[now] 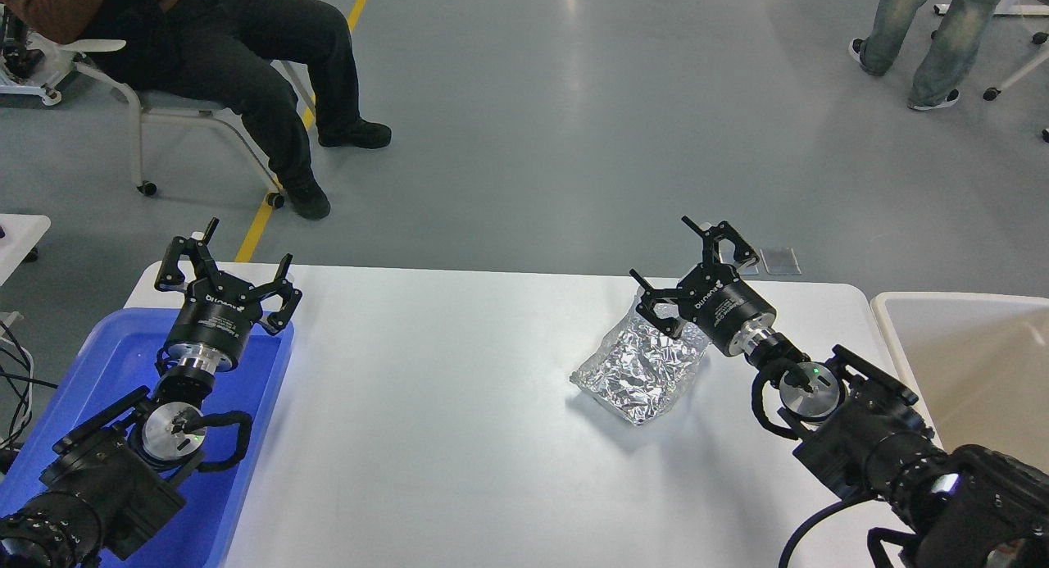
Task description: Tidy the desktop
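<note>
The white desktop (459,404) fills the middle of the head view. A crumpled silver foil bag (641,367) lies on it right of centre. My right gripper (665,256) hovers open over the bag's far right corner, fingers spread wide, nothing between them. My left gripper (246,244) stands open above the far end of the blue tray, fingers pointing away from me, holding nothing.
A blue plastic tray (246,437) sits at the desktop's left edge under my left arm. A beige bin (967,347) stands off the right edge. Beyond the table a seated person (246,52) and a standing person (926,35) are on the grey floor.
</note>
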Robot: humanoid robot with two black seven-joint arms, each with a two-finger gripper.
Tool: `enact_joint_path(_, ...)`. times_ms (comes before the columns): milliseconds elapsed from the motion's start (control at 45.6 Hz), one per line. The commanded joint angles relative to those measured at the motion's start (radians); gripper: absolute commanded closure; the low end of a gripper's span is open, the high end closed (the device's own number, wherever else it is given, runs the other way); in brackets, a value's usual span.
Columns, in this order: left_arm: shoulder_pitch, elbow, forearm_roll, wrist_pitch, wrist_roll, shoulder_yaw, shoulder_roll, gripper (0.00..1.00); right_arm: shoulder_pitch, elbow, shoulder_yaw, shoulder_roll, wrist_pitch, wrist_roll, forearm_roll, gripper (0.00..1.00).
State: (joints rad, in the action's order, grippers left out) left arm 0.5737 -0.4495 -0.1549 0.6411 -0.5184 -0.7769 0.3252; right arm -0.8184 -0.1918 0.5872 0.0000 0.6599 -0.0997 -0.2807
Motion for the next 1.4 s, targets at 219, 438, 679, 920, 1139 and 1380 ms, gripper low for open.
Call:
enact_joint_path(219,0.000,0.000,-0.002,0.000,0.000,0.001,0.000,0.00,-0.004,-0.006,-0.012,0.000,0.003,0.003,0.002,0.00)
enact_joint_path(438,0.000,0.000,-0.002,0.000,0.000,0.001,0.000,0.00,-0.028,-0.003,-0.012,0.000,0.003,0.003,0.037,0.00)
enact_joint_path(679,0.000,0.000,-0.002,0.000,0.000,0.001,0.000,0.00,-0.051,-0.005,-0.014,0.000,0.004,0.003,0.052,0.00)
enact_joint_path(920,0.000,0.000,0.000,0.000,0.000,0.001,0.000,0.00,-0.102,-0.012,-0.090,-0.097,0.052,0.000,0.161,0.00)
enact_joint_path(1139,0.000,0.000,0.000,0.000,0.000,0.001,0.000,0.00,-0.143,-0.012,-0.139,-0.182,0.105,-0.005,0.187,0.00)
enact_joint_path(1380,0.000,0.000,0.000,0.000,0.000,0.001,0.000,0.00,-0.153,-0.024,-0.279,-0.230,0.119,-0.006,0.282,0.00)
